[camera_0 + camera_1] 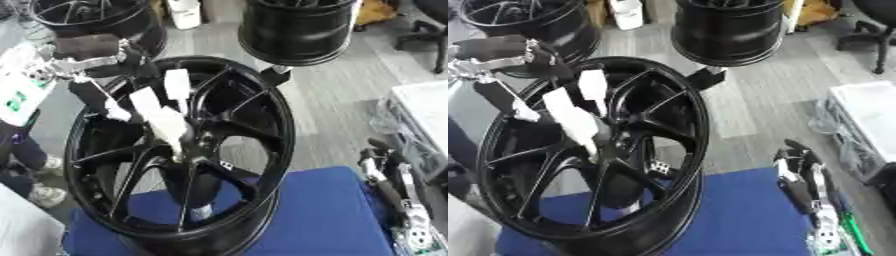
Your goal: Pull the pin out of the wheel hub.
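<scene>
A large black wheel rim (pixel 262 150) lies flat, face up, on a blue mat (pixel 324 215), its spokes meeting at the hub (pixel 185 159). My left hand (pixel 162 117) comes in from the upper left with black fingers spread and mostly straight. A separate white object sits at the hub's centre. The white object hides the centre, so no pin can be made out. My right hand (pixel 798 175) rests at the lower right beside the mat, fingers up and relaxed, holding nothing.
Two more black rims stand on the floor behind, one at the upper left (pixel 96 20) and one at the top middle (pixel 297 30). A white container (pixel 184 12) sits between them. A white box (pixel 868 115) is at the right edge.
</scene>
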Robot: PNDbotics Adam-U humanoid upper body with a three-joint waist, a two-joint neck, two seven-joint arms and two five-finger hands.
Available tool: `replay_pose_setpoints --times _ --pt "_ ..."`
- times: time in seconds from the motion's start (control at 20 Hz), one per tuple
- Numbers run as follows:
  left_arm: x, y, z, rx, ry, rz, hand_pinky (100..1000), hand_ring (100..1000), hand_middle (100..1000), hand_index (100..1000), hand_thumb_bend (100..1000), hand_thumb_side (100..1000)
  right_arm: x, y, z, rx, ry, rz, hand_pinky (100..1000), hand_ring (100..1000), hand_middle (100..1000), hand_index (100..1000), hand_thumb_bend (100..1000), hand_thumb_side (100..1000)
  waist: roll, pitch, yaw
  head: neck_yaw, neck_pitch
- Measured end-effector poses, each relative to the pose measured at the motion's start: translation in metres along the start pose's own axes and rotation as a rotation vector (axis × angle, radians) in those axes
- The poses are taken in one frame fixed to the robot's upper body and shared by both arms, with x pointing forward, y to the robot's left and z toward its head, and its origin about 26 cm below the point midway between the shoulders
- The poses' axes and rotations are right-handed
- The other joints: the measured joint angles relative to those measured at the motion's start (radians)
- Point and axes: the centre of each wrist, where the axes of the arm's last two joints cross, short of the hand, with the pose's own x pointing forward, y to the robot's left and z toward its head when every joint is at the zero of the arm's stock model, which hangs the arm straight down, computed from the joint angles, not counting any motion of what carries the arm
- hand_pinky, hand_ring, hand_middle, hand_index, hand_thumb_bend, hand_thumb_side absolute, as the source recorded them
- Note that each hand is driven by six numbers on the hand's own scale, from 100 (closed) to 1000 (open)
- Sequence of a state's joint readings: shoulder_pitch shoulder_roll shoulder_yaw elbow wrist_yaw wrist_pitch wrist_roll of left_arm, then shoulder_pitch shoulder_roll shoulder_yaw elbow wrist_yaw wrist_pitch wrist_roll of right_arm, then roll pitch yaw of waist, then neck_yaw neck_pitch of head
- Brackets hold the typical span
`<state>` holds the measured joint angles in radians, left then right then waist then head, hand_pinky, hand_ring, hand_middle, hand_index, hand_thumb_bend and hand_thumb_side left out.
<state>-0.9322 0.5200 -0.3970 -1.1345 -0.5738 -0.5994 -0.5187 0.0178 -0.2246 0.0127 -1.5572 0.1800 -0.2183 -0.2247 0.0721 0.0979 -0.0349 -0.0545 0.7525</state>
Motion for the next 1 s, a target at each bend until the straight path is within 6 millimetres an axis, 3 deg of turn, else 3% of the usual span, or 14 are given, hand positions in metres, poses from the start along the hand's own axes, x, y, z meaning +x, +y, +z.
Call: replay_pose_setpoints --times 0.5,0.7,1.0 --pt "0.0019 -0.0097 -0.0081 -0.02 0.002 0.023 574 472 499 716 514 396 0.0001 0.0002 -0.0002 0.003 -0.001 0.0 653 617 629 830 100 616 -0.001 0.002 -0.003 0.008 -0.006" --pt "0.0022 -0.0102 -0.0085 -0.033 0.009 0.027 538 436 459 684 473 332 0.0001 0.0002 -0.0002 0.004 -0.002 -0.001 653 617 628 830 100 616 -0.001 0.002 -0.003 0.007 -0.008" --pt "0.003 -0.0099 -0.0089 -0.034 0.008 0.046 451 332 346 599 411 314 0.0001 0.0002 -0.0002 0.005 -0.003 -0.001 653 617 628 831 100 615 -0.001 0.002 -0.003 0.005 -0.008"
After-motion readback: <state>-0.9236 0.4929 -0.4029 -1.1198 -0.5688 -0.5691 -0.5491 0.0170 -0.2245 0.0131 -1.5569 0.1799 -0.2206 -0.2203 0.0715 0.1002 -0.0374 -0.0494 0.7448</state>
